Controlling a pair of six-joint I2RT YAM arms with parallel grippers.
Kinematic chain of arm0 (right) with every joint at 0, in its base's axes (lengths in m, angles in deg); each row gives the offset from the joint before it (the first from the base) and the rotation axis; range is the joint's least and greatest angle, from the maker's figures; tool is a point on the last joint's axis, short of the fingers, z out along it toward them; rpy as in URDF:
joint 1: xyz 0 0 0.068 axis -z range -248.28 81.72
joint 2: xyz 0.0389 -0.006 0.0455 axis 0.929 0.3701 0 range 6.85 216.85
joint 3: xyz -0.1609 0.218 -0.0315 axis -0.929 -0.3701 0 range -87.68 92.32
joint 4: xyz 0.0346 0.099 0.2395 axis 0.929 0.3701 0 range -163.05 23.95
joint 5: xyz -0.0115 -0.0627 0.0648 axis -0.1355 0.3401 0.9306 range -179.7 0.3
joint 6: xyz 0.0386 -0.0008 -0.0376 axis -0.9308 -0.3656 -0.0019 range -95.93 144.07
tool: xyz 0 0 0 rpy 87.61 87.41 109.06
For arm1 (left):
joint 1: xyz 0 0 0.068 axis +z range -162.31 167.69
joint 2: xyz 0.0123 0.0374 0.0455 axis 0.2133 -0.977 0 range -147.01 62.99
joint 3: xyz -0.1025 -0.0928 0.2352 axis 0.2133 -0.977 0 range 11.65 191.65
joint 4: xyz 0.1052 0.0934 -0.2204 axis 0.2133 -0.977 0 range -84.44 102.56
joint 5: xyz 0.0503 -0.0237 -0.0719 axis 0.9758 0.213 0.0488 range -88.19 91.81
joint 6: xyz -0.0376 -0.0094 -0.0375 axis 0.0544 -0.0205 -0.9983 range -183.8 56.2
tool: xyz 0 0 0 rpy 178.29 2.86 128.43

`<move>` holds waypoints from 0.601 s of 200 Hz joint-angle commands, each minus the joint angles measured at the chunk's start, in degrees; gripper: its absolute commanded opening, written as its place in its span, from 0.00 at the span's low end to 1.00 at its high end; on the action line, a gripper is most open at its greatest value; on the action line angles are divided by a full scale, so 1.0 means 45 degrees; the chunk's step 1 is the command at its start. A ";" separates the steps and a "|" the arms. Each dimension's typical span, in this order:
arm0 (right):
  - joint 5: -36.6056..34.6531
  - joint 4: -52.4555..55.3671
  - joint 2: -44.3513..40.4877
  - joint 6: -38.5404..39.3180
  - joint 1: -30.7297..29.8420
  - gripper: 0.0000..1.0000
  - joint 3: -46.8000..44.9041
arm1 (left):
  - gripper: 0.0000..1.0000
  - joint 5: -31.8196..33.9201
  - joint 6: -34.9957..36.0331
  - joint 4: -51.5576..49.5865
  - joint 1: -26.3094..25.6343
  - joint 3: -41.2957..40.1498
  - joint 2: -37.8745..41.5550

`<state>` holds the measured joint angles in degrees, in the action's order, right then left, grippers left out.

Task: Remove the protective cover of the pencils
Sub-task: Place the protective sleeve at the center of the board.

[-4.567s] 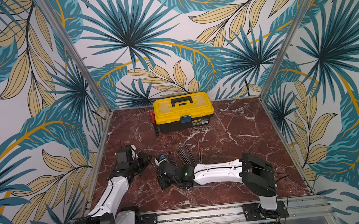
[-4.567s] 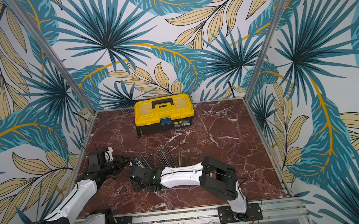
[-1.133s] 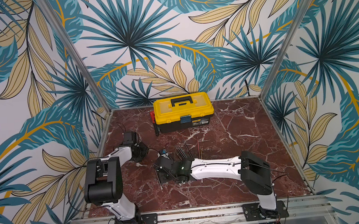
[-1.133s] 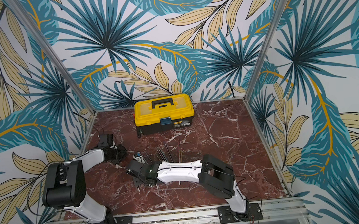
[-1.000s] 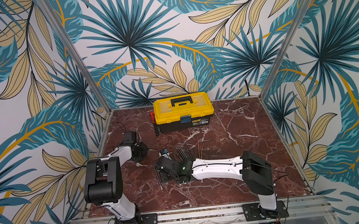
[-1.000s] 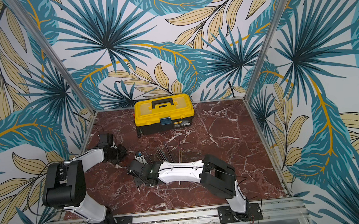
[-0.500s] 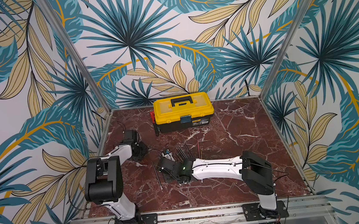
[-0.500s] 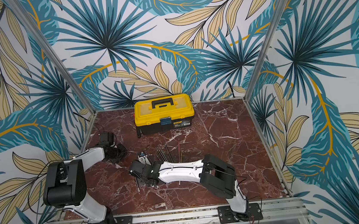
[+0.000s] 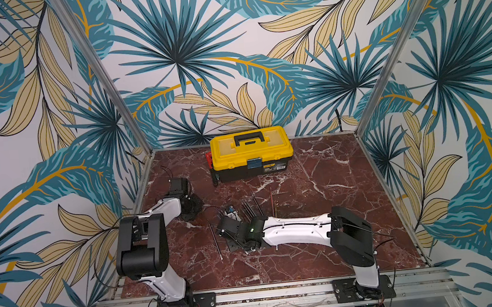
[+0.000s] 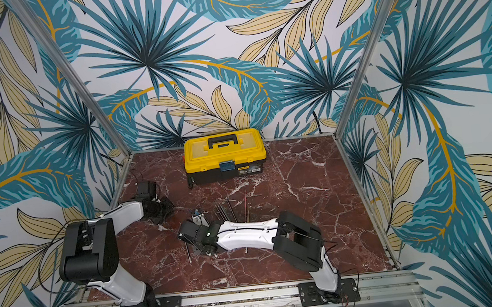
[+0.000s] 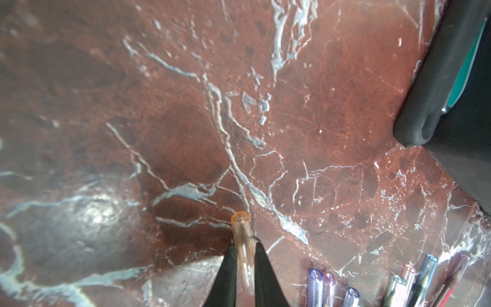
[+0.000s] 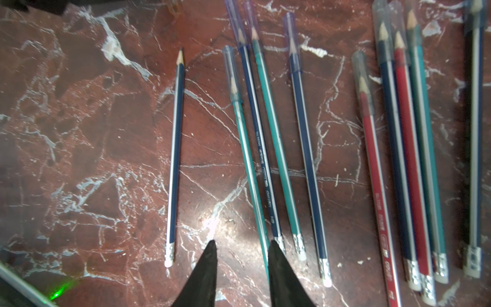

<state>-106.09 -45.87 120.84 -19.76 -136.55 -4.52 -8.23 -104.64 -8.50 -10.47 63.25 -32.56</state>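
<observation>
**Meanwhile, one protective cover (image 11: 240, 226) sits pinched in the left gripper (image 11: 245, 248)**

Nearest the arm bases we see the right gripper (image 12: 241, 261) low over the marble table (image 9: 318, 184). Its jaws stand apart with bare stone between them. The eraser end of one teal pencil runs under a fingertip (image 12: 276, 265), but we see nothing gripped.

Just beside that gripper lies a bare pencil (image 12: 174, 159), dark blue, with its sharpened tip uncovered. It lies apart from the others, and in both top views we find it as a thin line by the right wrist.

Beyond it the pencils (image 12: 307, 159) lie side by side, roughly parallel, in dark blue, teal and red. Their silver ferrules and pale erasers point toward the gripper. The tips we can make out sit inside translucent caps (image 12: 292, 47).

Farther out, toward the left wall, the left gripper's jaws are closed on the protective cover. It is a faintly orange, see-through tube, and its open mouth pokes out past the fingertips. We cannot tell whether it touches the stone. Several capped tips show close by in the left wrist view.

At the far wall a yellow toolbox (image 9: 251, 153) stands shut, with its black handle on top.
</observation>
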 commanded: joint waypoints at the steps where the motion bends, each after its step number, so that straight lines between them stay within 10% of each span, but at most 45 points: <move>1: 0.0117 0.0434 0.0346 0.0244 0.0014 0.34 0.0013 | 0.15 0.0242 0.0191 -0.0143 -0.0059 0.0430 -0.0012; 120: 0.0531 0.0823 0.0893 0.0358 0.0025 0.25 0.0440 | 0.16 0.0227 0.0164 -0.0125 -0.0059 0.0390 0.0168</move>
<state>-104.27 -43.79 123.47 -18.69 -136.55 -3.41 -7.79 -104.47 -8.52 -10.49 63.25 -32.54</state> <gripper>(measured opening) 0.272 0.153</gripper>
